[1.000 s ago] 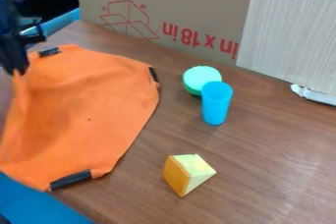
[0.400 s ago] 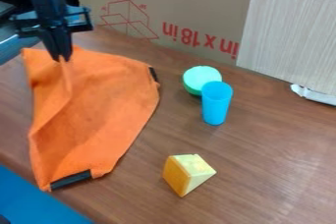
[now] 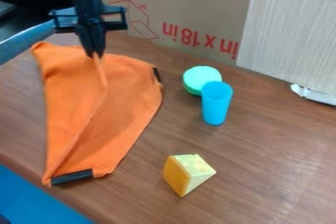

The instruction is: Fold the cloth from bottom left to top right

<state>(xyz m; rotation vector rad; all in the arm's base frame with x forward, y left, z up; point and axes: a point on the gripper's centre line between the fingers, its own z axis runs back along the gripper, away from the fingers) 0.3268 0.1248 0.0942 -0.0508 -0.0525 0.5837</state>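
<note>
The black robot arm comes from the upper left part of the view, and its end effector (image 3: 95, 55) hangs down above the counter, with the fingers closed together.

Camera view: fixed and oblique, set above the near side of the wooden table (image 3: 263, 144) and facing down and across it toward the upright cardboard (image 3: 190, 2) behind. The range is close, the table occupying most of the field. The yellow wedge (image 3: 187, 174) lies nearer the lens than the blue cup (image 3: 215, 105); the table's near edge crosses the lower left obliquely.
</note>
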